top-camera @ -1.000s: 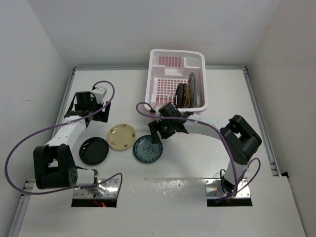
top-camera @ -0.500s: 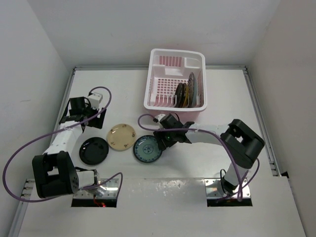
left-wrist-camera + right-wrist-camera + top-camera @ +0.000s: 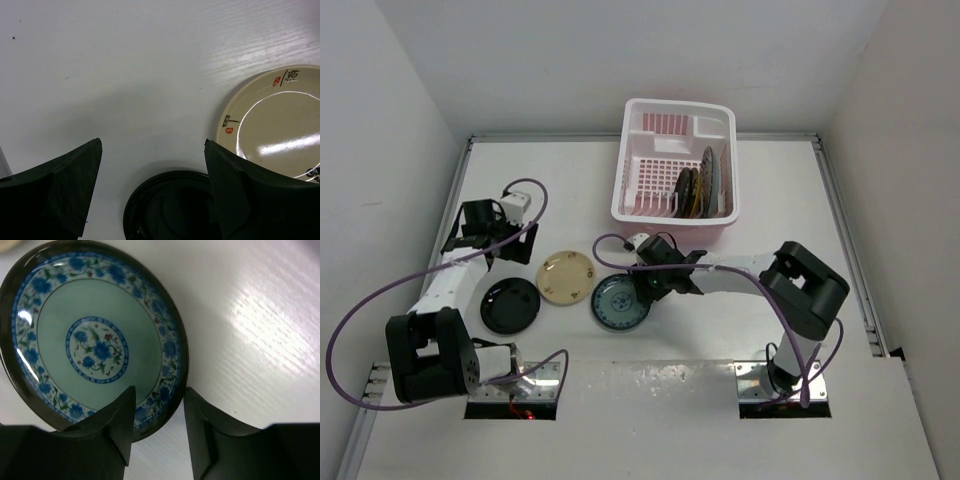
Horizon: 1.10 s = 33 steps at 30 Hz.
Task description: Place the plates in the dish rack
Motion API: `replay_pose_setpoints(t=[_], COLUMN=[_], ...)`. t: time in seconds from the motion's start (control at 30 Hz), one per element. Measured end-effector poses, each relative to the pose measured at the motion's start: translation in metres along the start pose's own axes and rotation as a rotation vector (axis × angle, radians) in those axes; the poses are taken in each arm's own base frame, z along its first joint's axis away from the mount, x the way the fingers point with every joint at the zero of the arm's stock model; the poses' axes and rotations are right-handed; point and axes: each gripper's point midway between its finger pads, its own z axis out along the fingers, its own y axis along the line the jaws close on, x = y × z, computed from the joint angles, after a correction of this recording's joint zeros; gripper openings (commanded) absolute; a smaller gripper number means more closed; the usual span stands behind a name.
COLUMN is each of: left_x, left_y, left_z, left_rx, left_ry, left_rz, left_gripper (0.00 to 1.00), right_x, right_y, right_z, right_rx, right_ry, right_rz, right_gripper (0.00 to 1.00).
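Your right pincer [image 3: 160, 390] is down low at the edge of the blue-green plate [image 3: 95, 345]. One finger is over the plate and the other is over the table [image 3: 770, 200]. The rim sits in the small gap between them. A thin bit of white table shows beside the rim, so the pincer is narrow but not squeezing.

Your left pincer [image 3: 152, 145] is wide and holds nothing. It hangs above the table, with the black plate [image 3: 170, 210] just below it and the cream plate [image 3: 280, 130] off to one side.

All three plates lie flat in a row near the arms. The dish rack [image 3: 660, 218] is at the far side, and some plates [image 3: 696, 190] stand on edge in its right part.
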Motion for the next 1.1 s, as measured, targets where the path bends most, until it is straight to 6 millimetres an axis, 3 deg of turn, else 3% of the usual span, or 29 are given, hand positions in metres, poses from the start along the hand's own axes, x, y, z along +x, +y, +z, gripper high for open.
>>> replay_pose_setpoints(t=[0.07,0.1,0.17,0.37,0.43,0.5,0.6,0.73,0.83,0.93,1.1], left_x=[0.000,-0.001,-0.001,0.000,-0.001,-0.004,-0.014,-0.023,-0.028,-0.038,-0.065], left_y=[0.000,-0.001,-0.002,-0.006,-0.008,-0.010,-0.014,-0.021,-0.020,-0.017,-0.010], left_z=[-0.001,-0.001,-0.002,-0.002,-0.001,0.000,0.003,0.014,0.022,0.030,0.052], left_rx=[0.001,0.002,0.003,0.016,0.025,0.034,0.047,0.074,0.079,0.075,0.049], left_ry=[-0.002,-0.004,-0.011,-0.015,-0.022,-0.037,-0.072,-0.104,-0.116,-0.139,-0.179], left_rz=[0.000,0.002,0.005,0.006,0.004,0.008,0.019,0.022,0.021,0.019,0.016], left_gripper=[0.87,0.87,0.87,0.87,0.87,0.87,0.87,0.87,0.87,0.87,0.87], right_x=[-0.004,-0.005,-0.009,-0.001,0.004,-0.005,-0.041,-0.125,-0.174,-0.207,-0.254], right_y=[0.001,0.002,0.007,0.009,0.007,0.008,0.014,0.032,0.033,0.006,-0.076], right_z=[0.004,0.005,0.006,-0.001,-0.015,-0.034,-0.064,-0.107,-0.140,-0.166,-0.209], right_rx=[-0.004,-0.008,-0.030,-0.035,-0.022,-0.012,-0.003,-0.020,-0.025,0.056,0.456], right_ry=[-0.007,-0.012,-0.026,-0.005,0.018,0.010,-0.037,-0.205,-0.320,-0.404,-0.504], right_rz=[0.004,0.007,0.033,0.065,0.061,0.039,-0.010,-0.051,-0.033,0.039,0.198], right_gripper=[0.22,0.07,0.00,0.00,0.00,0.00,0.00,0.00,0.00,0.00,0.00])
